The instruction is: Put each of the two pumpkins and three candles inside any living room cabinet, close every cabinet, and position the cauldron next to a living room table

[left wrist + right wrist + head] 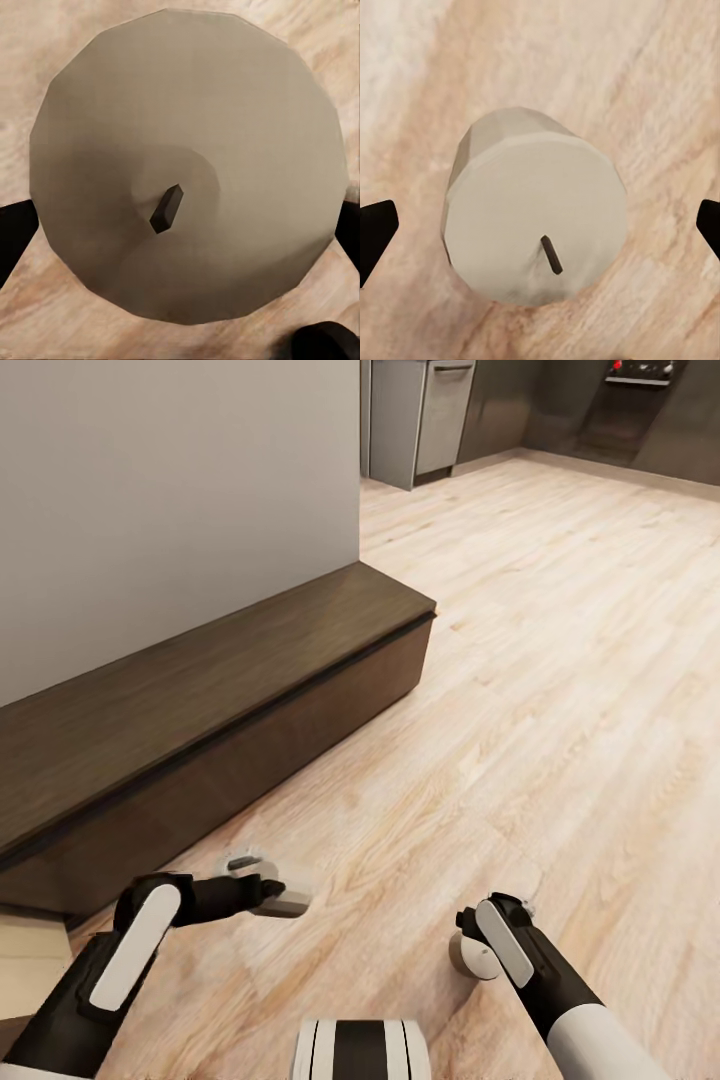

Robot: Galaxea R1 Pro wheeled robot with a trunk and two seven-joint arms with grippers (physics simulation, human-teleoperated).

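Note:
Two candles show, both short tan-grey cylinders with a dark wick. One candle [187,150] sits deep between the fingers of my left gripper [187,225], whose dark fingertips [15,236] flank its sides at full spread. In the head view this candle [290,905] is at the left gripper [272,892], low over the floor in front of the cabinet [200,700]. The other candle [536,217] stands on the floor below my open right gripper [540,225], with gaps to both fingertips [373,236]. The head view has that candle [466,956] under the right gripper [478,942]. Pumpkins, cauldron and table are out of view.
The long dark-brown cabinet runs along the grey wall [170,510], its front shut. Light wood floor [560,690] stretches right and far. Grey kitchen units [420,420] stand at the far end. My own base [360,1050] shows at the lower edge.

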